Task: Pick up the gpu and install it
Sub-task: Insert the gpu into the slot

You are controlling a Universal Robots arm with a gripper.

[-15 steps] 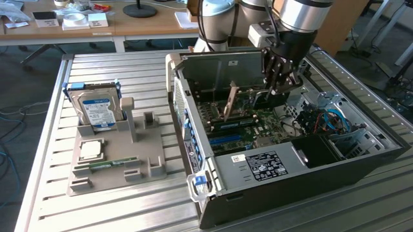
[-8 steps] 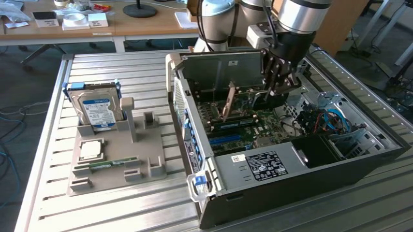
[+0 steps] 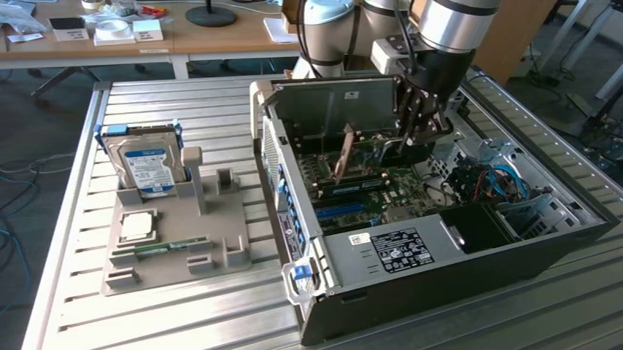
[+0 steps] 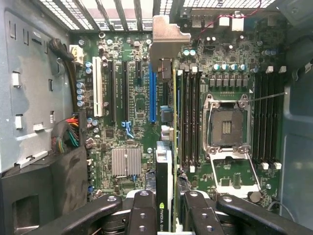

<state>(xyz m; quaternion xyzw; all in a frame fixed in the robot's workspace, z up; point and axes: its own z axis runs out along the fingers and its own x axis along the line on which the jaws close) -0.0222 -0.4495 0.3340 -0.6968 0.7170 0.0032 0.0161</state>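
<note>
Gripper (image 4: 165,213) clamped on the gpu (image 4: 165,156), which it holds on edge inside the open computer case (image 3: 438,270), over the motherboard (image 4: 132,98), just beside the blue slot (image 4: 152,93).

The only legible lettering was a white "NVIDIA" followed by a cut-off "QUA" along the black edge of the gpu (image 4: 164,166), while labels on the hard drive (image 3: 148,164) and power supply (image 3: 395,251) stayed unreadable.
</note>
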